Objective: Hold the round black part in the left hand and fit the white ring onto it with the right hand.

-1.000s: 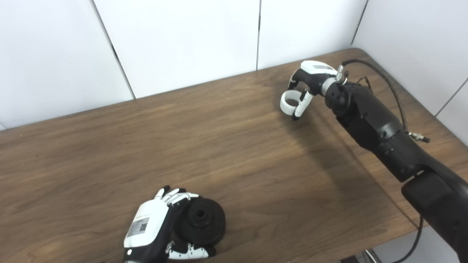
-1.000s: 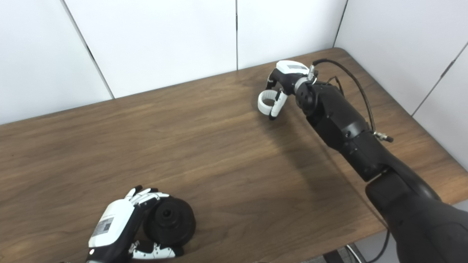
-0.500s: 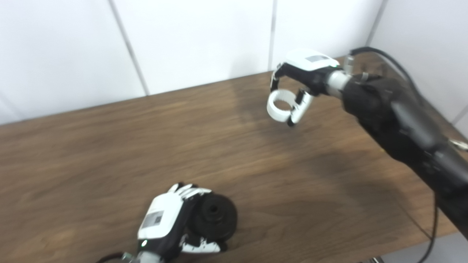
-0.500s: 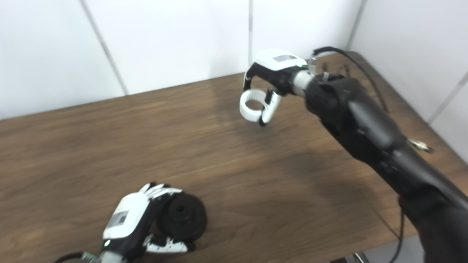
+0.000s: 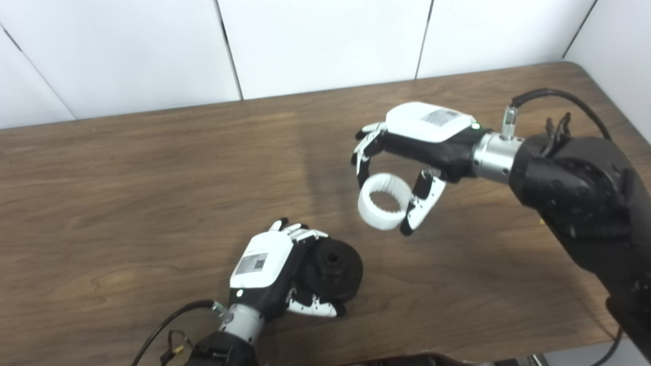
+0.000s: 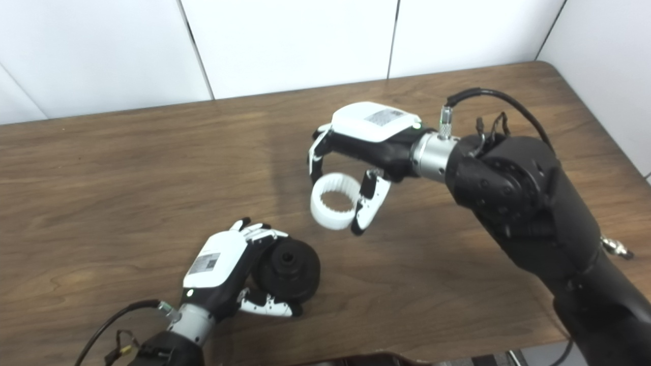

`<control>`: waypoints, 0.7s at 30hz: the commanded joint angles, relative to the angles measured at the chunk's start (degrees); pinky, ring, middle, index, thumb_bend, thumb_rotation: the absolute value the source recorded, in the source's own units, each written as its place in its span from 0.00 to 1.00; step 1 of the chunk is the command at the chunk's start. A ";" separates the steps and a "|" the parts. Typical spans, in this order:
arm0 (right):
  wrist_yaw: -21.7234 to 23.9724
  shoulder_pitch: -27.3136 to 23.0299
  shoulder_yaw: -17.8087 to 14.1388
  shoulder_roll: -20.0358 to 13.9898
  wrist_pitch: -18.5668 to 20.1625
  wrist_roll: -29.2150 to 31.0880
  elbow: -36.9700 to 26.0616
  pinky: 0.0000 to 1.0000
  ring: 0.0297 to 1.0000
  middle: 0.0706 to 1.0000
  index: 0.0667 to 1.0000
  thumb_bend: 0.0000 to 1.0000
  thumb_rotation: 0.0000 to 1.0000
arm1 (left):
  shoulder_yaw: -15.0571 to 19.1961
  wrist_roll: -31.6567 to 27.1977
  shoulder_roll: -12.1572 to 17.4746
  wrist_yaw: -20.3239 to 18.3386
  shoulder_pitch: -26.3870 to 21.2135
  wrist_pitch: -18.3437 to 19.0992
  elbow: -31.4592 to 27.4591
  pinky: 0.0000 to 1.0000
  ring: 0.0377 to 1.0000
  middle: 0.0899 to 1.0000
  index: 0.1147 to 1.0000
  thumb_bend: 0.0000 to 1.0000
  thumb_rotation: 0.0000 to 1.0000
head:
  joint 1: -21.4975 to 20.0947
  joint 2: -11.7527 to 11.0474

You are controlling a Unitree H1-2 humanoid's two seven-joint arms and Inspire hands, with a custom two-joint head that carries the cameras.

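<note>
My left hand (image 5: 274,269) is shut on the round black part (image 5: 336,269) near the table's front edge, its hub with a centre hole facing up and right. My right hand (image 5: 412,147) is shut on the white ring (image 5: 384,201), toothed on its inside, pinched between fingers and thumb. The ring hangs in the air above the table, up and to the right of the black part, a short gap apart. The same things show in the right eye view: left hand (image 6: 221,269), black part (image 6: 291,271), right hand (image 6: 366,140), ring (image 6: 333,201).
The brown wooden table (image 5: 127,178) fills the view, with white wall panels behind it. A black cable (image 5: 168,325) trails from my left wrist at the front edge. My thick black right forearm (image 5: 585,203) crosses the table's right side.
My right hand has carried the white ring from the far right of the table toward the black part. The camera has also shifted. My left hand still holds the black part.
</note>
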 commanded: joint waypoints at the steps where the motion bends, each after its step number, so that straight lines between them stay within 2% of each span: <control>1: 1.00 -1.56 -1.55 0.92 0.23 -0.34 -2.55 0.87 0.91 0.76 0.45 0.52 0.13 | -1.14 0.35 -0.83 -2.01 -0.72 0.17 0.08 0.99 0.88 0.76 0.41 0.52 0.05 | 0.25 0.27; 9: 5.92 -0.77 -2.16 4.87 0.27 -1.99 -6.42 0.86 0.92 0.77 0.45 0.52 0.13 | -1.20 0.52 -1.33 -2.02 -1.12 0.22 0.54 0.99 0.88 0.75 0.41 0.52 0.05 | 0.62 1.09; 17: 4.10 1.09 -0.06 5.14 -0.14 -2.02 -6.19 0.85 0.90 0.76 0.45 0.52 0.13 | -1.39 0.84 -1.53 -2.11 -1.29 0.55 0.58 0.99 0.88 0.75 0.41 0.52 0.05 | 0.81 1.61; 21: 2.64 2.28 1.12 5.05 -1.54 -2.37 -5.39 0.85 0.90 0.75 0.45 0.52 0.13 | -1.48 0.93 -1.63 -2.25 -1.44 0.72 0.45 0.99 0.88 0.75 0.41 0.52 0.05 | 0.82 1.75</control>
